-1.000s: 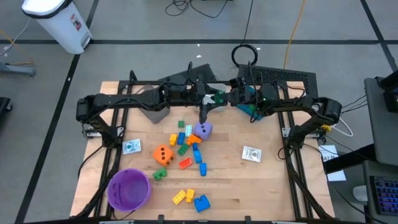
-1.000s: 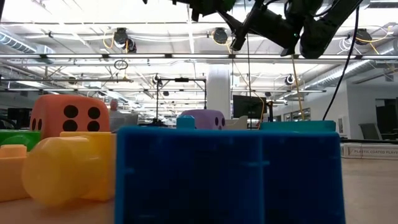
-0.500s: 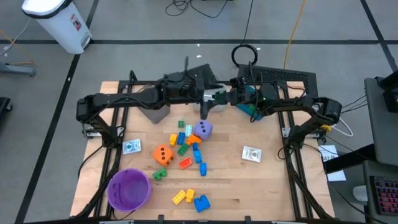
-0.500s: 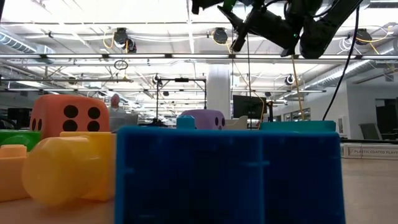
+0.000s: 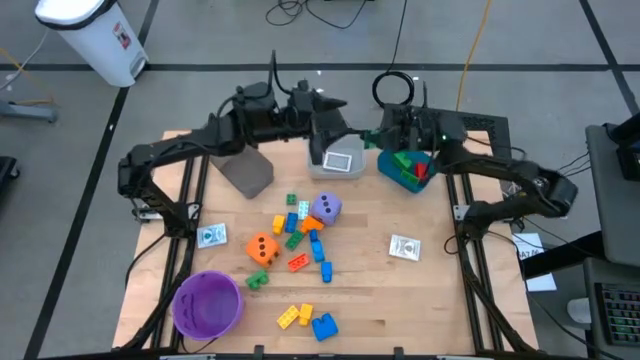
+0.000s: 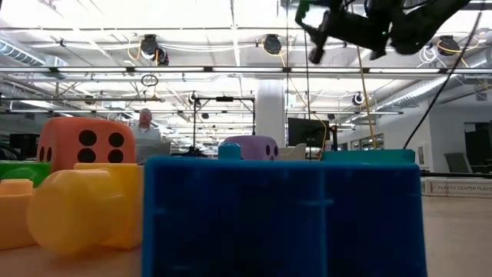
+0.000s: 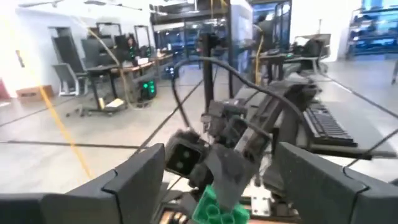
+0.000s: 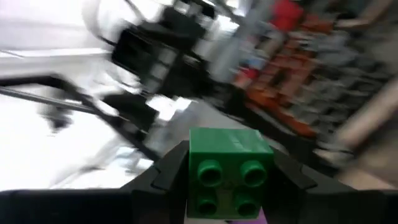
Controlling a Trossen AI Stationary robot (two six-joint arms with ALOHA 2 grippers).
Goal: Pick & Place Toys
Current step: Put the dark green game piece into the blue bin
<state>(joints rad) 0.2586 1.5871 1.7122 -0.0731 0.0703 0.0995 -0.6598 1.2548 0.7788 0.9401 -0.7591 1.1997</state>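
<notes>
While a blue brick (image 6: 283, 215) fills the low view's foreground with a yellow brick (image 6: 84, 208) at lower left, the orange die (image 6: 84, 143) and purple die (image 6: 250, 147) sit behind them. Seen from above, the purple bowl (image 5: 208, 304) lies at lower left of the table (image 5: 400, 290), with a yellow brick and blue brick just right of it. Loose bricks cluster at centre frame between the orange die (image 5: 262, 249) and the purple die (image 5: 326, 209); one card (image 5: 211, 236) lies to the left, another card (image 5: 404, 247) to the right. Farther back, a grey bin (image 5: 246, 172), a white bin (image 5: 337, 157) and a teal bin (image 5: 406, 168) line the table's upper edge. Above the teal bin, the right gripper (image 8: 225, 186) clamps a green brick (image 8: 227, 172) between narrow jaws. At upper centre, the left gripper (image 7: 224, 180) hangs over the far edge, jaws wide and holding nothing.
</notes>
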